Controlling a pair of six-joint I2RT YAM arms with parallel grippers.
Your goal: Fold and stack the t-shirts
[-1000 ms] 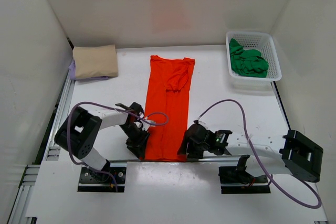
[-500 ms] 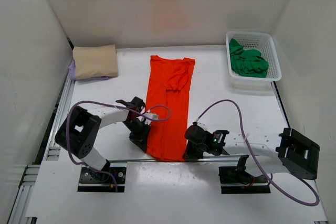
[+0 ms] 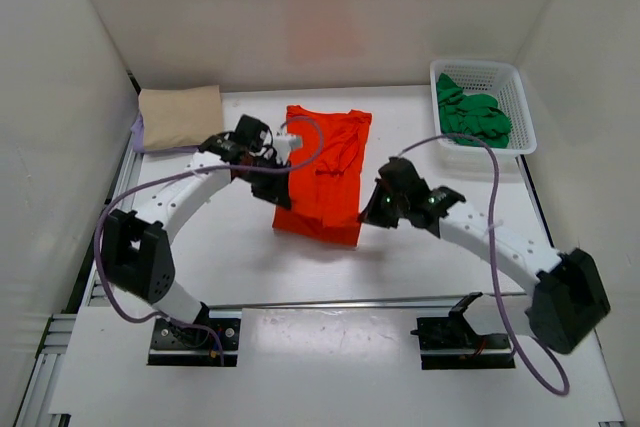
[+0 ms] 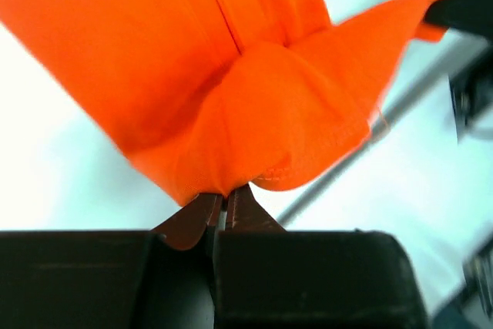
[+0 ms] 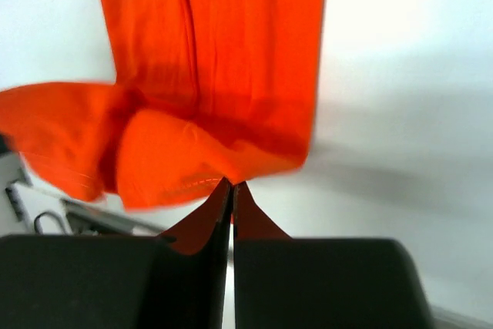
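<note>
both arms have swung from the near edge to mid-worktop (image 3: 450, 257), lifting the hem of the orange-red t-shirt (image 3: 325, 162) up over its lower half. left jaws and right jaws are each pinched shut on a hem corner, as both wrist views show. the shirt lies down the worktop's centre, collar toward the far edge. to fold well: keep both corners level and the hem taut, carry it to the shoulders, lay it flat, then let go. the folded beige t-shirt (image 3: 180, 117) in the far left corner is likely the stack.
</note>
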